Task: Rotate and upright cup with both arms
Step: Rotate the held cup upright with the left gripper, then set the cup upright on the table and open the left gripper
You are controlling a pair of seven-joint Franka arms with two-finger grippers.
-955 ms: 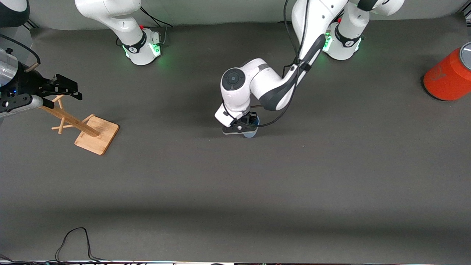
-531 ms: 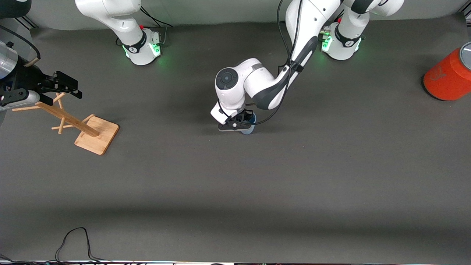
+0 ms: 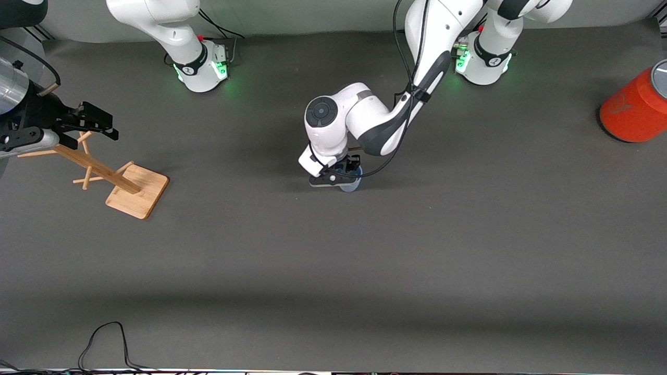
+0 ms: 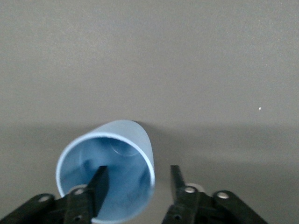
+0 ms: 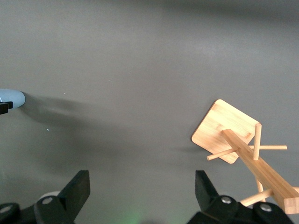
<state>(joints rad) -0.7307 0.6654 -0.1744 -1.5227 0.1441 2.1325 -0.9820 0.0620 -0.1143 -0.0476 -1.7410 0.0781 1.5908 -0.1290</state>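
The light-blue cup (image 4: 117, 154) stands upright on the dark mat mid-table, its open mouth toward my left wrist camera. In the front view only a sliver of the cup (image 3: 348, 187) shows under my left hand. My left gripper (image 4: 138, 171) is open and low at the cup's mouth. One finger (image 4: 99, 184) is inside the cup and the other (image 4: 176, 183) is outside, a small gap off the rim. My right gripper (image 3: 99, 123) is open and empty, up over the wooden rack. Its wrist view (image 5: 142, 179) shows the cup (image 5: 11, 99) far off.
The wooden rack (image 3: 136, 191) with pegs stands at the right arm's end of the table and shows in the right wrist view (image 5: 224, 130). A large orange-red cylinder (image 3: 633, 112) with a grey top stands at the left arm's end. A black cable (image 3: 104, 338) loops at the table's near edge.
My left gripper has shifted a little toward the right arm's end of the table, staying at the cup, which shows slightly displaced the same way. My right gripper has barely moved.
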